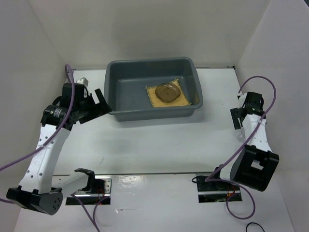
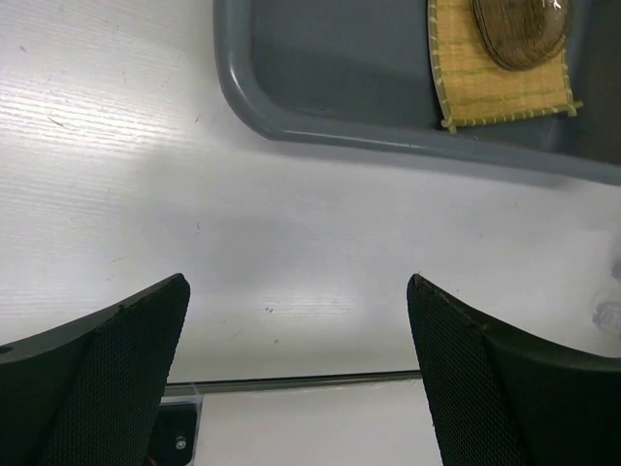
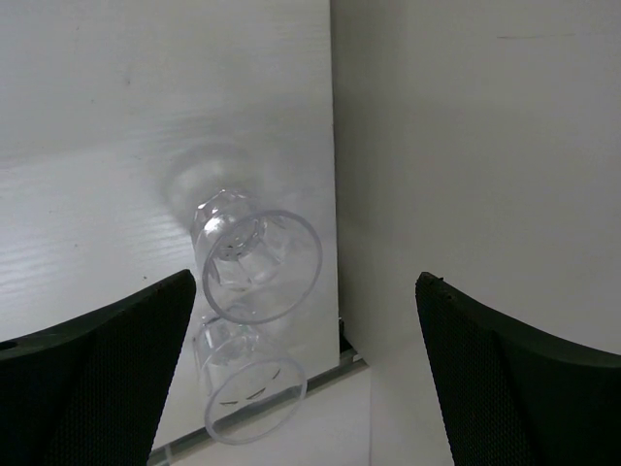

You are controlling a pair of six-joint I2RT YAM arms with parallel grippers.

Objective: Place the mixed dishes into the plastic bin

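Note:
The dark grey plastic bin (image 1: 153, 89) stands at the back middle of the table. In it a square yellow bamboo mat (image 1: 169, 95) lies flat, with a clear brown saucer (image 1: 167, 91) on top. My left gripper (image 1: 99, 108) hovers open and empty just left of the bin's near left corner (image 2: 291, 121); the mat (image 2: 495, 83) and saucer (image 2: 519, 34) show beyond it. My right gripper (image 3: 306, 280) is open near the right wall. Two clear glass cups (image 3: 257, 262) (image 3: 250, 388) stand side by side on the table by its left finger, not gripped.
White walls enclose the table on three sides. The right wall (image 3: 466, 146) is close beside the cups and the right gripper (image 1: 238, 121). A seam (image 1: 154, 174) crosses the table near the arm bases, with mounting plates (image 1: 91, 186) at the near edge.

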